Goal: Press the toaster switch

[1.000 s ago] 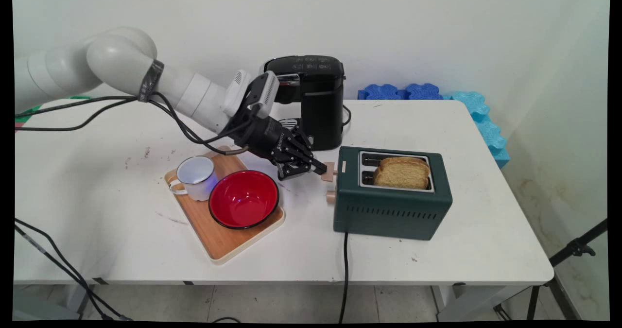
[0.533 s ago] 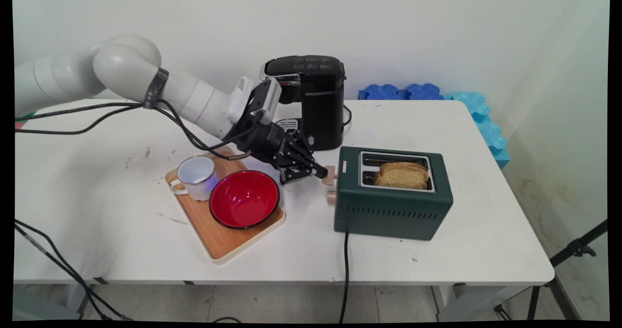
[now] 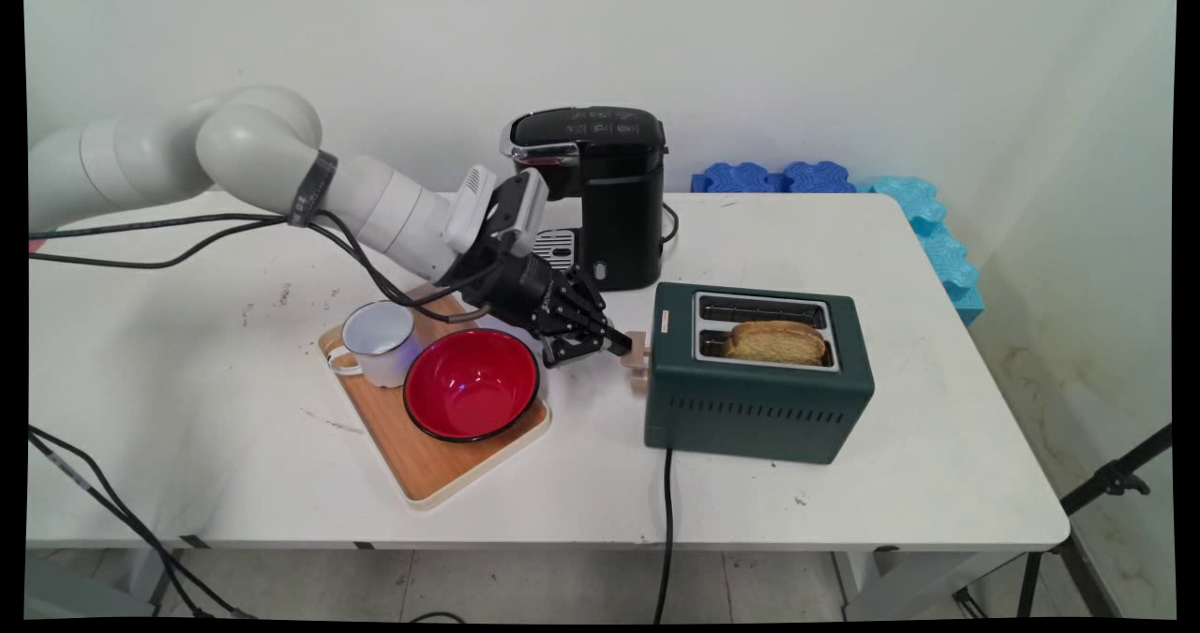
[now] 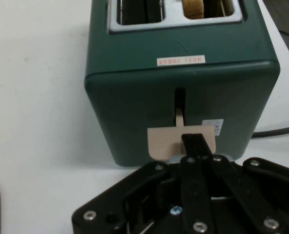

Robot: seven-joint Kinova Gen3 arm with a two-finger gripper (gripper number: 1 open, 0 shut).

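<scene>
In the toaster [image 3: 757, 399], bread [image 3: 776, 341] lower.

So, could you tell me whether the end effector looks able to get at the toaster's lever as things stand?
Probably yes: the end effector already rests on the lever at the toaster's end, with nothing between them.

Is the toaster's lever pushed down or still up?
Down. The beige lever sits low in its slot on the green toaster, under the gripper, and the bread barely shows above its slot.
</scene>
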